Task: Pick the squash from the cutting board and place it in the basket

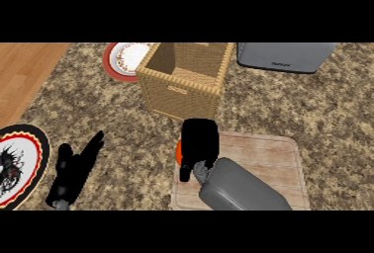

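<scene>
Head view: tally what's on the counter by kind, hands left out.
Plates: 2, one red-rimmed behind the basket, one black-rimmed at the left edge
Basket: 1
Cutting board: 1
Squash: 1, mostly hidden under the right robot hand
Grey appliance: 1
Total: 6

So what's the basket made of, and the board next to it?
The basket looks like woven wicker, tan and matte: its walls show a fine criss-cross weave. The cutting board looks like pale wood, unpolished, with plank lines and grain running across it. Neither can be confirmed from looks alone.
</scene>
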